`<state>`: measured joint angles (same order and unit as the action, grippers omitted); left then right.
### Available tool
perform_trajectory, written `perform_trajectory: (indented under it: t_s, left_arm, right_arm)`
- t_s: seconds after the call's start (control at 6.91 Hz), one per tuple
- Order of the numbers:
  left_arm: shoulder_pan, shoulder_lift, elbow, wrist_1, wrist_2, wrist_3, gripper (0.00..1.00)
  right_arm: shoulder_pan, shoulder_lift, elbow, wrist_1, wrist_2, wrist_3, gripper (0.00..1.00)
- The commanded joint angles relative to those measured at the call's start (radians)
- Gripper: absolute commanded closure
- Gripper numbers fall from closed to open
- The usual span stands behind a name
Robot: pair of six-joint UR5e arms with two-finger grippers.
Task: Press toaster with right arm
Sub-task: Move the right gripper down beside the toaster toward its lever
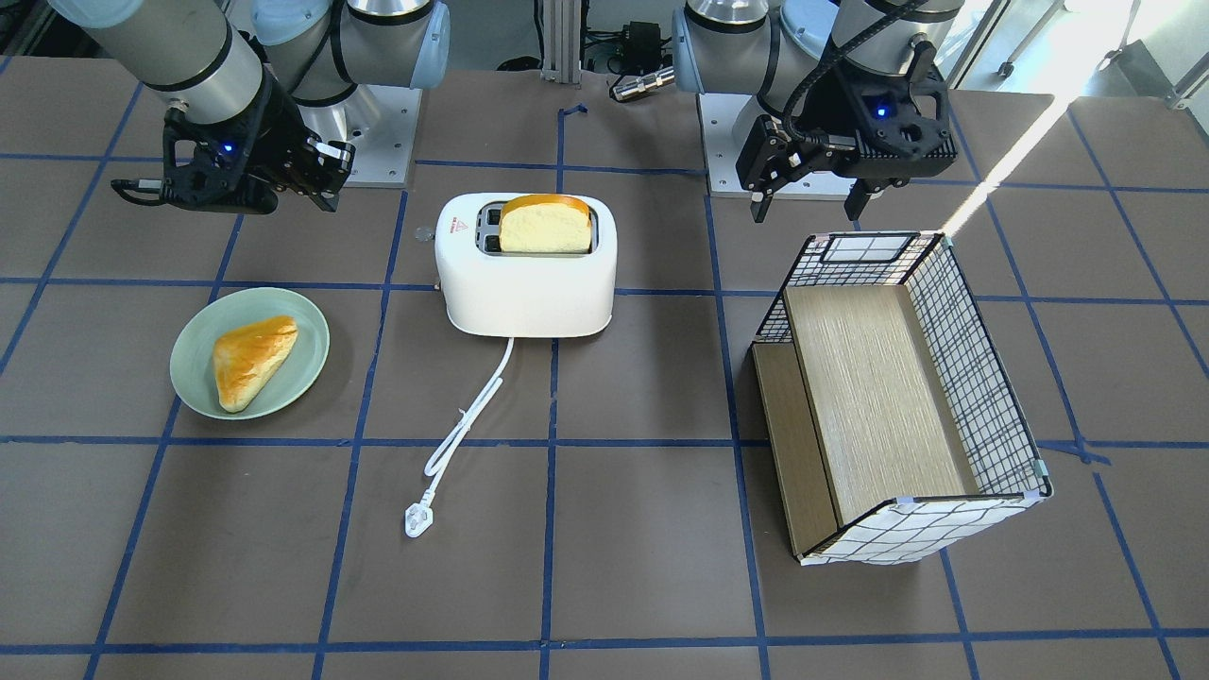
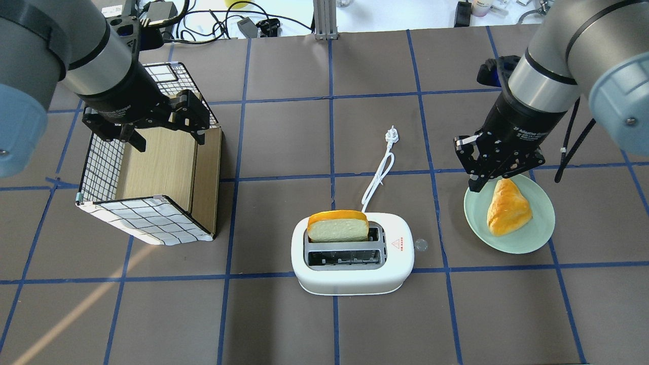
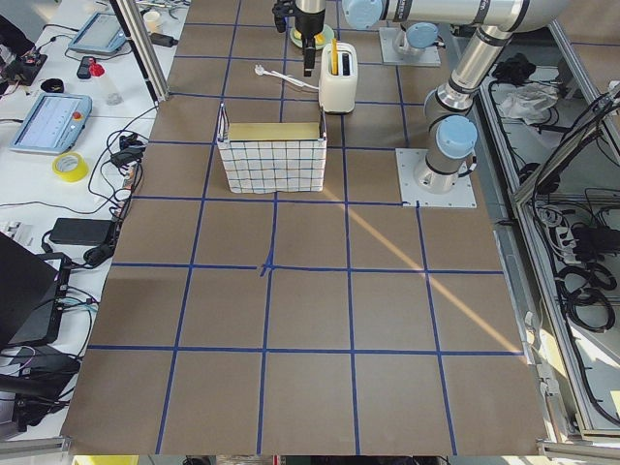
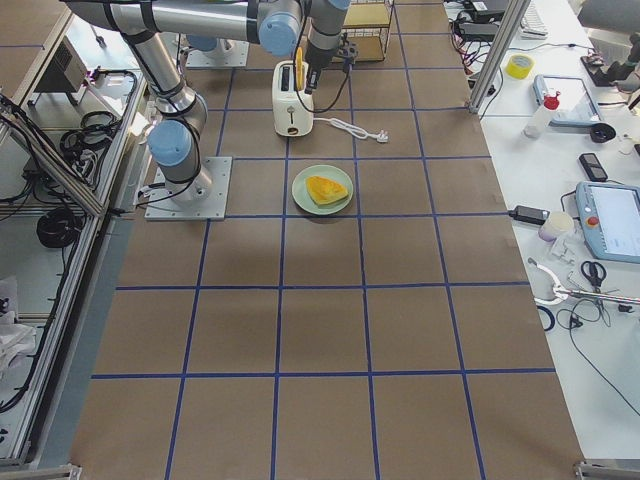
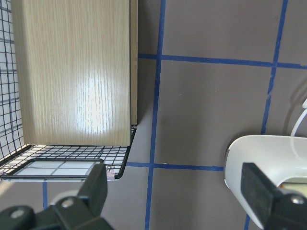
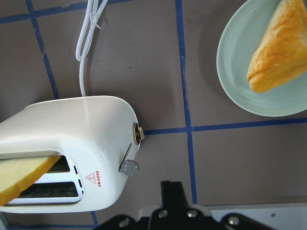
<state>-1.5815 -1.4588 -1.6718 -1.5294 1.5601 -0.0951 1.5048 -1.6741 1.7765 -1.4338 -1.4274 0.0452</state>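
The white two-slot toaster (image 2: 355, 280) stands mid-table with a bread slice (image 2: 338, 225) upright in its far slot. It also shows in the front view (image 1: 524, 283) and the right wrist view (image 6: 81, 124). Its lever knob (image 6: 129, 167) sticks out of the end that faces the right arm. My right gripper (image 2: 475, 185) is shut and empty. It hangs short of the plate, to the right of and beyond the toaster, clear of the lever (image 2: 421, 245). My left gripper (image 2: 170, 141) is open and empty above the gap between the wire basket and the toaster.
A green plate (image 2: 527, 243) with a pastry (image 2: 507, 208) lies right of the toaster and of the right gripper. The toaster's white cord and plug (image 2: 391, 135) trail away from its far side. A wire basket (image 2: 147, 223) with a wooden insert sits tilted on the left.
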Motion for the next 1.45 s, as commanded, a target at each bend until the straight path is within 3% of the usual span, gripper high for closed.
perform_trajectory:
  t_s: [0.0, 0.72, 1.3]
  left_arm:
    - [0.0, 0.0, 0.001, 0.0, 0.0, 0.0, 0.0]
    - [0.0, 0.0, 0.001, 0.0, 0.0, 0.0, 0.0]
    - [0.0, 0.0, 0.001, 0.0, 0.0, 0.0, 0.0]
  right_arm:
    - [0.0, -0.006, 0.069, -0.007, 0.057, 0.016, 1.0]
    - [0.006, 0.002, 0.225, -0.088, 0.145, 0.015, 1.0]
    - [0.008, 0.004, 0.284, -0.109, 0.163, 0.016, 1.0]
